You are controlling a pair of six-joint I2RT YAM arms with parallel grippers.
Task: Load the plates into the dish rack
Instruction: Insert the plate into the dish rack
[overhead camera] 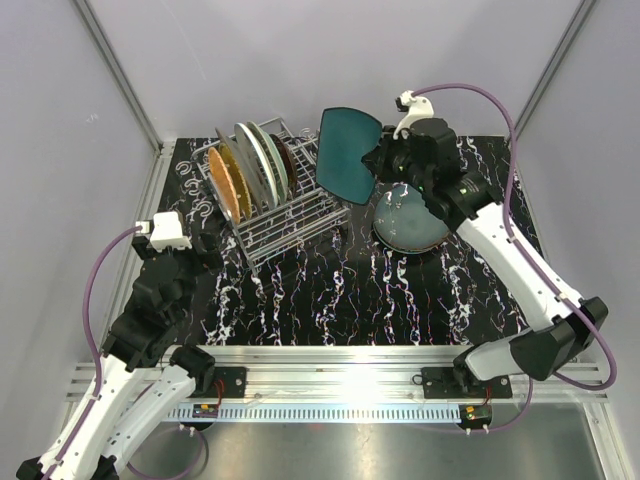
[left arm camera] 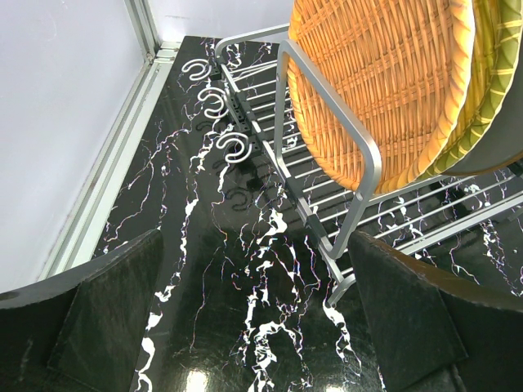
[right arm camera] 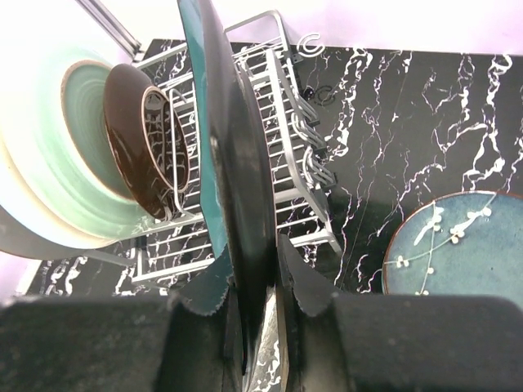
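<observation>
**A:** What are we seeing on the left?

**B:** We are hovering our left gripper (left arm camera: 255, 245) over the desk (overhead camera: 330, 290), jaws spread wide and holding nothing, just beside the rack's (overhead camera: 285, 215) near-left corner.

**A:** And in the rack?

**B:** We are looking at several plates standing on edge, with the orange plate (overhead camera: 225, 185) leading at the left end.

**A:** And further right?

**B:** We are holding the teal plate (overhead camera: 348, 155) upright in the air at the rack's right end, apart from the racked plates. Our right gripper (right arm camera: 253, 278) is pinching its rim. Below that arm, the blue plate (overhead camera: 410, 222) is lying flat on the desk, right of the rack.
</observation>
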